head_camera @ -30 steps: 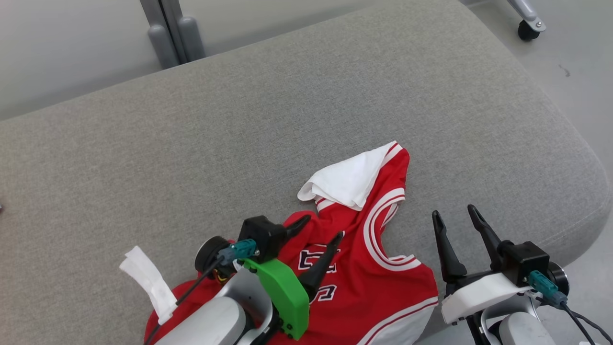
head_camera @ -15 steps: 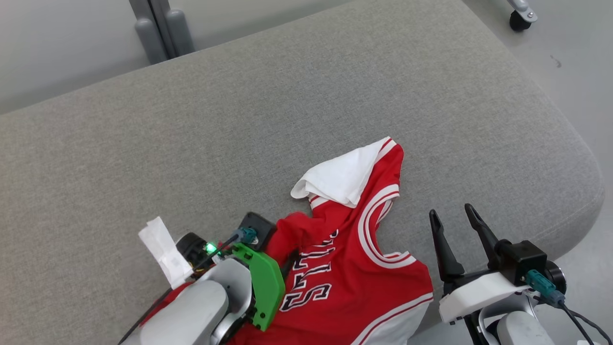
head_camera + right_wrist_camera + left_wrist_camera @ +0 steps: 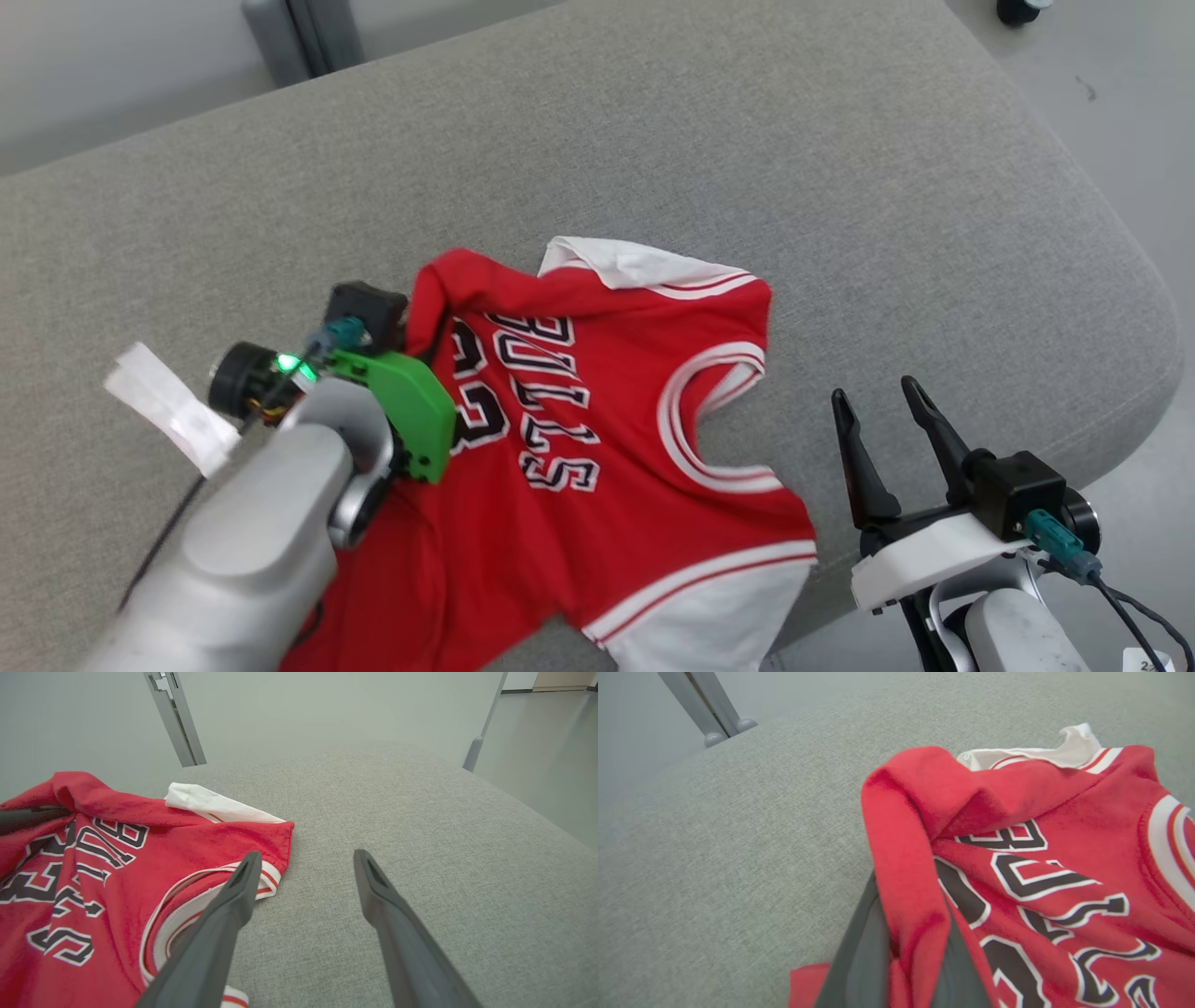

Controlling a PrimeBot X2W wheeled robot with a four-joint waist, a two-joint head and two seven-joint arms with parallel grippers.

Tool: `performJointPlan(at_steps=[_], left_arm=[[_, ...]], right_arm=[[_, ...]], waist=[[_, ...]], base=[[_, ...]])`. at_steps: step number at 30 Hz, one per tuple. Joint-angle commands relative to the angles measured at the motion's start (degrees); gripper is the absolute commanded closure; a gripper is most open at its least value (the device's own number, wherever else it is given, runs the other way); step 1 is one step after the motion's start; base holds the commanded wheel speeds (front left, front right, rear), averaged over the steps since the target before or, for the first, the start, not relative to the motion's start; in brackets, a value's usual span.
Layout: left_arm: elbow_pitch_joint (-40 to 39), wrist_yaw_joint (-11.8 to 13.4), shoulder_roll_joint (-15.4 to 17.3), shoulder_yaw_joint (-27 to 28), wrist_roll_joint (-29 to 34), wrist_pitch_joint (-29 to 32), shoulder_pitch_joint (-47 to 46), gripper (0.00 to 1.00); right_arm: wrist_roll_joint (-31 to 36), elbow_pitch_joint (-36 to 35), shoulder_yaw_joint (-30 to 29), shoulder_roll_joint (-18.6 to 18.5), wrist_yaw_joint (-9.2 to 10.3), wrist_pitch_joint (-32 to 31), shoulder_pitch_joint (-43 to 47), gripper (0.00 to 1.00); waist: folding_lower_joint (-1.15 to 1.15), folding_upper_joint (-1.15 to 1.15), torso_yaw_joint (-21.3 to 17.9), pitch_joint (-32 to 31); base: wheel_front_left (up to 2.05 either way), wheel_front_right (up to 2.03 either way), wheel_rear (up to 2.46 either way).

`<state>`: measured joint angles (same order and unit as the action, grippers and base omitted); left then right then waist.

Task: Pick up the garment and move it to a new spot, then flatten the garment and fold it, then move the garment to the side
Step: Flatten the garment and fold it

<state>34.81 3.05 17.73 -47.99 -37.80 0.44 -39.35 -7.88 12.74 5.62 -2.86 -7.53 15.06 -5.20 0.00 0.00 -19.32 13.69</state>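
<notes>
Left fingers point(image 3: 861, 956) clenched on a bunched red fold of the jersey point(image 3: 607, 439), which lies mostly spread on the grey cushion point(image 3: 653, 140), right fingers point(image 3: 854, 457) released beside it: likely the pick-up-and-move step, next calling for a lift that keeps the fold pinched.

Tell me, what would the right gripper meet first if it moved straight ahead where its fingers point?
Probably the bare grey cushion, close beside the red jersey and its armhole; depth is unclear.
</notes>
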Motion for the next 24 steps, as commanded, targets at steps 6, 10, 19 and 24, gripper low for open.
performJointPlan(at_steps=[6, 10, 19, 24], left_arm=[[5.60, 1.30, 3.50, 5.56, -1.50, -3.40, -8.17, 1.00], [9.92, 2.19, 5.88, 8.27, -2.01, -5.16, -12.26, 1.00], [18.49, 3.68, 9.04, 12.83, -3.51, -11.30, -16.57, 1.00], [20.51, 2.51, 7.62, 13.69, -3.81, -14.40, -15.54, 0.00]], right_arm=[[0.39, -0.41, 0.49, -0.05, 0.08, 0.17, -1.72, 0.00], [0.30, -0.67, 1.03, -0.05, 0.08, 0.17, -2.80, 0.00], [0.88, -0.98, 0.79, -0.05, 0.08, 0.17, -3.57, 0.00], [1.35, -0.53, 0.34, -0.06, 0.08, 0.17, -3.48, 0.00]], waist=[[0.00, 0.00, -0.52, 4.04], [0.00, 0.00, -1.36, 6.26], [0.00, 0.00, -1.66, 8.63], [0.00, 0.00, 0.22, 7.19]], base=[[0.00, 0.00, 0.00], [0.00, 0.00, 0.00], [0.00, 0.00, 0.00], [0.00, 0.00, 0.00]])
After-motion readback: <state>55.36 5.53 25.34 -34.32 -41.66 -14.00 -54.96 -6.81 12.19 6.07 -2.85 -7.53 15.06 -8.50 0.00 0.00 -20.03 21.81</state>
